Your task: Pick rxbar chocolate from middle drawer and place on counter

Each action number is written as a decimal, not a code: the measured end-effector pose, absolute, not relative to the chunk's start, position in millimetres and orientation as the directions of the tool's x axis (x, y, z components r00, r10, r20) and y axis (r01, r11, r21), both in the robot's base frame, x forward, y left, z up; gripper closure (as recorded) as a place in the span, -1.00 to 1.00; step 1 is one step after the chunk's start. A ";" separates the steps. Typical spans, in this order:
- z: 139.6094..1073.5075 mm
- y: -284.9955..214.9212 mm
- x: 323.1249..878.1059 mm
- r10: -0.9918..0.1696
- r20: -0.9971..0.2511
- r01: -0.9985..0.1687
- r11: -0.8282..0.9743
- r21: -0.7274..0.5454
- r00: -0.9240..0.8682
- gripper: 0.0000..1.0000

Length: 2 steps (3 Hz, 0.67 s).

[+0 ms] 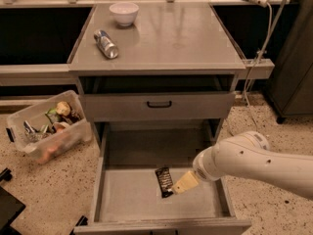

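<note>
The rxbar chocolate [165, 181] was recorded as black-brown with faint pale print. The gripper [185, 183], pale tan on a white arm [254, 161], was seen low in the middle drawer [129, 197], just beside the bar. Drawer and counter [171, 38] were noted as plain grey. A white bowl [123, 12], a silver-and-blue can [106, 44] and a beige, dark-speckled floor [44, 192] were logged.
</note>
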<state>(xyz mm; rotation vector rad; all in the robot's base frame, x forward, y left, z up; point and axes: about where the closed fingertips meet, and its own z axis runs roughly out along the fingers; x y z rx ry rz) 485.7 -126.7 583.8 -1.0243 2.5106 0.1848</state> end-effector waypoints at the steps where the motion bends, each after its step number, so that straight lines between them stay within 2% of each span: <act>1: 553.9 -125.9 498.0 -0.473 -0.532 -0.610 0.785 0.108 -0.703 -1.00; 2: 507.4 -120.8 498.1 -0.395 -0.580 -0.615 0.749 0.246 -0.712 -1.00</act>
